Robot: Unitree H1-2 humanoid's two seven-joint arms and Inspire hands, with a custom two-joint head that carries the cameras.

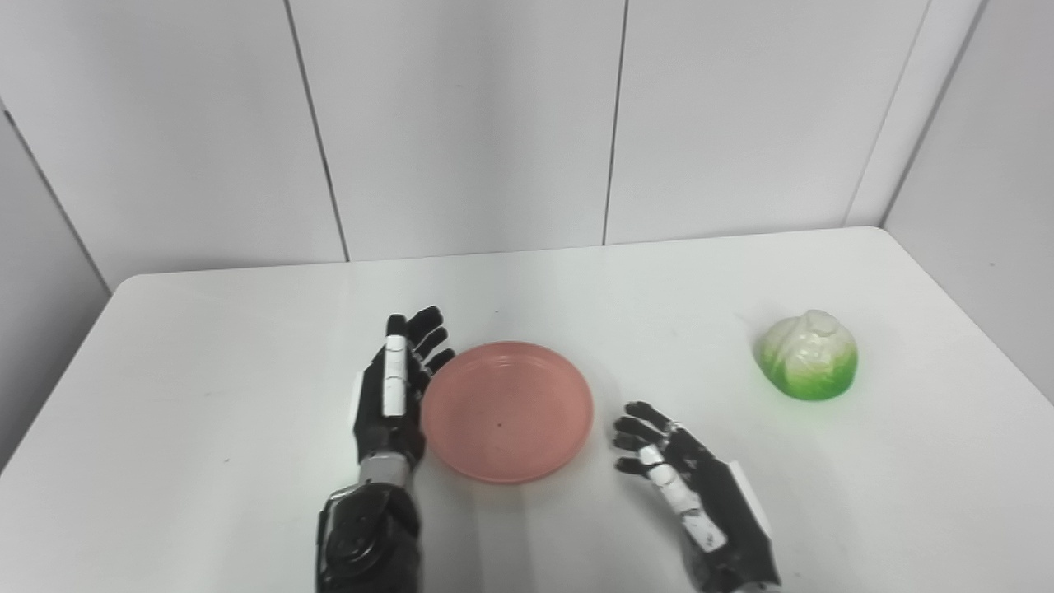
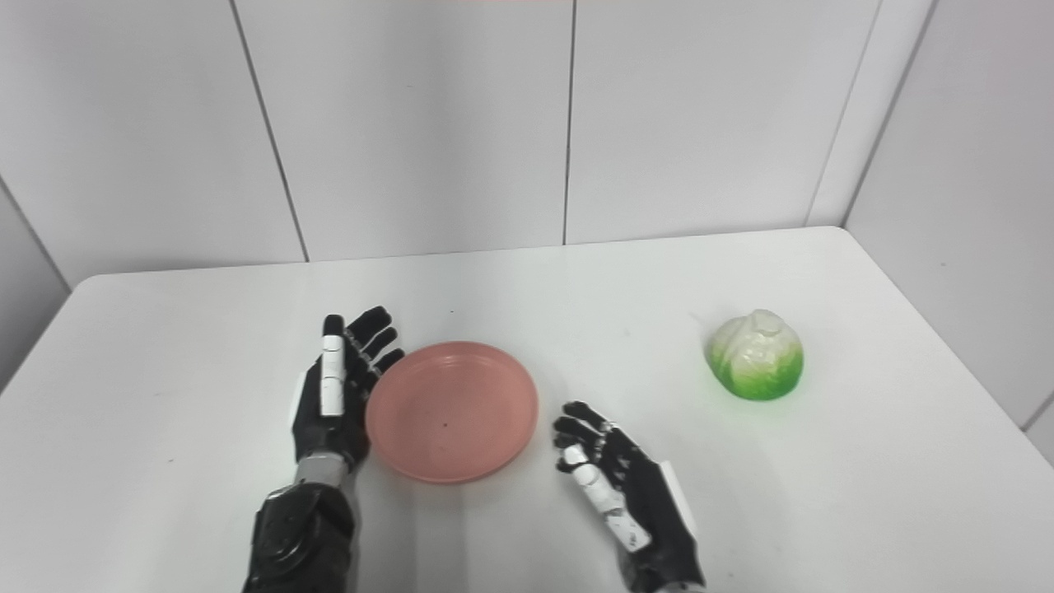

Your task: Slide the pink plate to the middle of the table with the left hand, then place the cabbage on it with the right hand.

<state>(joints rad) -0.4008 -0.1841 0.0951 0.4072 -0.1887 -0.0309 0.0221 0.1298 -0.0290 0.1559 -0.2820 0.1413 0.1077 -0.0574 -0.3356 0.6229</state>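
The pink plate point(image 1: 508, 410) lies flat near the middle of the white table point(image 1: 206, 346), with nothing on it. My left hand point(image 1: 397, 387) stands on edge against the plate's left rim, fingers straight and apart, holding nothing. My right hand point(image 1: 683, 482) rests open to the right of the plate, fingers slightly curled, a small gap from the rim. The cabbage point(image 1: 809, 355), white on top and green below, sits alone on the table further right, well beyond the right hand.
White wall panels stand right behind the table's far edge. The table's right edge point(image 1: 972, 329) runs close past the cabbage. Bare tabletop lies left of my left hand and between the right hand and the cabbage.
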